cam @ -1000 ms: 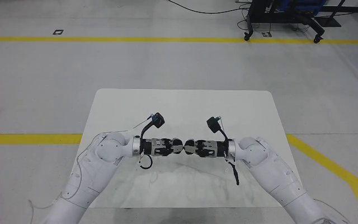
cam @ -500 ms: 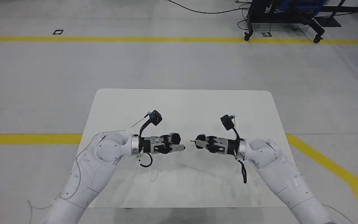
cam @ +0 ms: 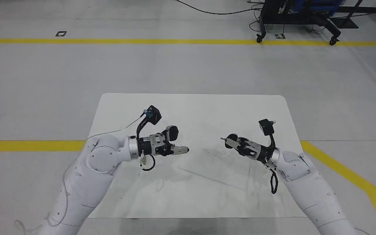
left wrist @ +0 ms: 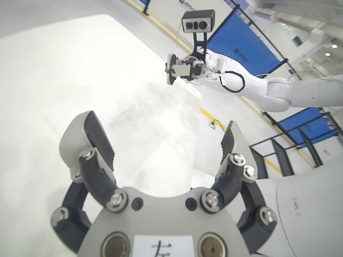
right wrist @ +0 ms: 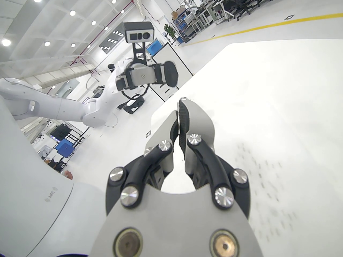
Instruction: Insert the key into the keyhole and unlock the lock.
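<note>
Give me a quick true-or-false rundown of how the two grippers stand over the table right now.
1. The left gripper is open, with nothing between its fingers. True.
2. The right gripper is open wide. False: its fingers are pressed together.
3. The two grippers touch each other over the table. False: they are apart, with a gap between their tips.
4. Both grippers are over the white table. True.
</note>
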You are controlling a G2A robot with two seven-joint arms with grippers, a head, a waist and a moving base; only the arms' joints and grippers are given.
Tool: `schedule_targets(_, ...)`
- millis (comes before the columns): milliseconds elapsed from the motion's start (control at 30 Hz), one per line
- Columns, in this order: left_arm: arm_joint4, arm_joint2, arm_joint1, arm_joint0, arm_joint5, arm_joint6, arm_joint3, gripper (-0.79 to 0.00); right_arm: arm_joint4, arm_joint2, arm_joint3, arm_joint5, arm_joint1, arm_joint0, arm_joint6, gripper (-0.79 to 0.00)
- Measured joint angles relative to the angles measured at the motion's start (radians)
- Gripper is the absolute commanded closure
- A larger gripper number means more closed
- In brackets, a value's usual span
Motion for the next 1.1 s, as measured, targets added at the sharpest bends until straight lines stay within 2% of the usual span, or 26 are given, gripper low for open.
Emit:
schedule_targets(100,0.143,-0.194,0.038,0.155,0.128,-0.070,-0.225,-0.785,0.000,0.000,0.000,0.000,0.000,0.000,0.000,0.000)
schedule_targets(233,0.391,-0.370,0.061,0.347,0.331,-0.180,-0.453,-0.785,0.000,0.000,0.000,0.000,0.000,0.000,0.000,0.000)
schedule_targets(300,0.528,-0.388,0.064,0.416,0.419,-0.219,-0.512,-0.785,0.000,0.000,0.000,0.000,0.000,0.000,0.000,0.000)
schedule_targets(367,0.629,-0.358,0.063,0.462,0.479,-0.229,-0.528,-0.785,0.000,0.000,0.000,0.000,0.000,0.000,0.000,0.000)
schedule_targets(433,0.670,-0.318,0.061,0.463,0.497,-0.214,-0.487,-0.785,0.000,0.000,0.000,0.000,0.000,0.000,0.000,0.000)
schedule_targets(533,0.725,-0.245,0.057,0.419,0.518,-0.204,-0.404,-0.779,0.000,0.000,0.000,0.000,0.000,0.000,0.000,0.000)
schedule_targets(667,0.751,-0.149,0.046,0.347,0.547,-0.188,-0.321,-0.600,0.000,0.000,0.000,0.000,0.000,0.000,0.000,0.000)
schedule_targets(900,0.777,-0.059,0.035,0.270,0.576,-0.216,-0.266,-0.422,0.000,0.000,0.000,0.000,0.000,0.000,0.000,0.000)
schedule_targets(967,0.791,-0.049,0.033,0.258,0.592,-0.227,-0.258,-0.391,0.000,0.000,0.000,0.000,0.000,0.000,0.000,0.000)
schedule_targets(1100,0.813,-0.030,0.030,0.237,0.619,-0.249,-0.242,-0.385,0.000,0.000,0.000,0.000,0.000,0.000,0.000,0.000)
